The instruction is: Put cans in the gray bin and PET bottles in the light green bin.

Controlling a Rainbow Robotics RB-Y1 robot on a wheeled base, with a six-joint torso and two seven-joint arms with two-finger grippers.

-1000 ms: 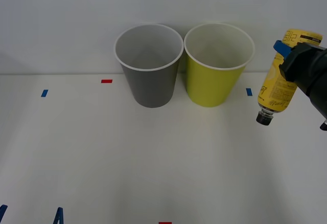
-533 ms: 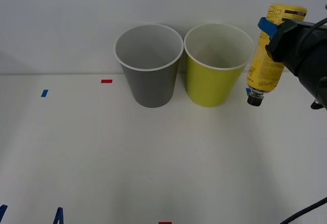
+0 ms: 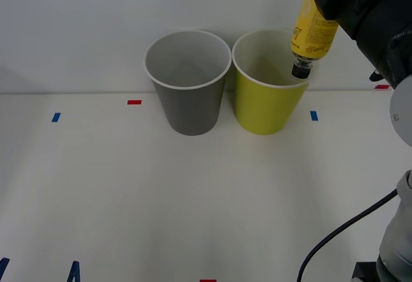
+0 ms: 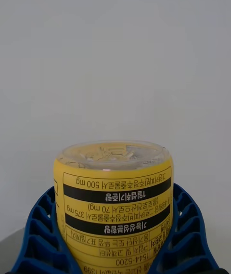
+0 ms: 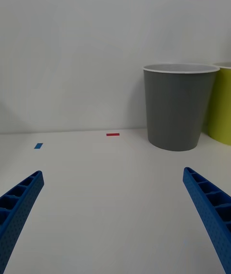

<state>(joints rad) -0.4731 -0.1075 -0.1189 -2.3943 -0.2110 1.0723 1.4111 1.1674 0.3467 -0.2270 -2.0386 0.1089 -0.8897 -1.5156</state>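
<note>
Yellow-labelled PET bottle (image 3: 313,28) hangs cap-down over light green bin (image 3: 265,105), beside gray bin (image 3: 190,105)

The right arm reached in from the upper right of the front view, its right gripper (image 4: 113,254) clamped with blue ribbed fingers (image 4: 41,235). The left gripper (image 5: 115,216) sat low, fingers (image 5: 207,206) spread wide apart.

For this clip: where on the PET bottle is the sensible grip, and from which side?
Grip the PET bottle across its straight yellow-labelled body, fingers on opposite sides, as the right gripper does now. The neck is too slim. Held near the base, cap down, it hangs over the light green bin.
</note>
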